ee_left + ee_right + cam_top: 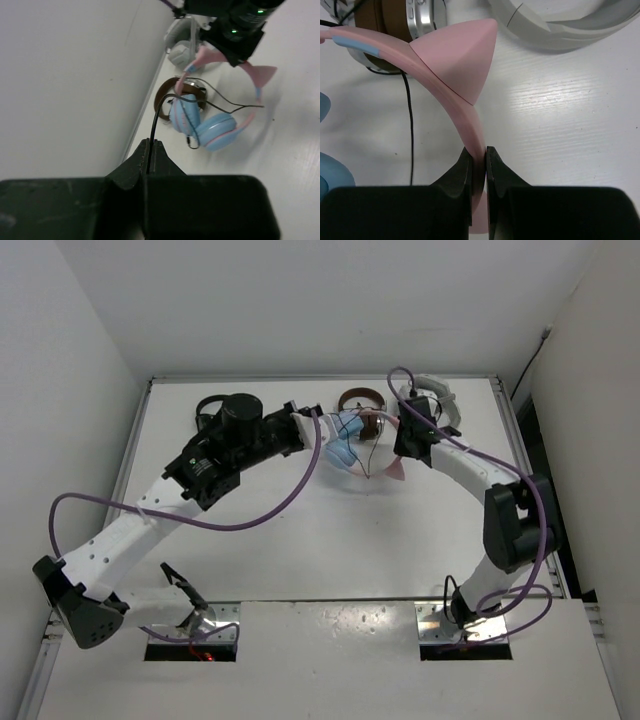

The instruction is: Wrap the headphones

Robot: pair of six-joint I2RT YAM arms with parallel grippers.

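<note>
The headphones (pixel 345 445) are held up above the back middle of the table, with light blue ear cups (pixel 217 131) and a pink headband (pixel 445 85) bearing a cat ear (pixel 460 55). My left gripper (pixel 150 146) is shut on the thin dark cable (pixel 156 122), which rises from the jaws and loops over the nearer ear cup. In the top view that gripper (pixel 310 422) sits just left of the cups. My right gripper (pixel 478 152) is shut on the pink headband, right of the cups in the top view (pixel 405 448). More cable (pixel 410 125) runs between the cups and the band.
A brown-and-silver pair (pixel 360 400) lies just behind the blue cups, a white pair (pixel 437 395) at the back right, and a black pair (pixel 208 410) at the back left under my left arm. The back wall is close behind them.
</note>
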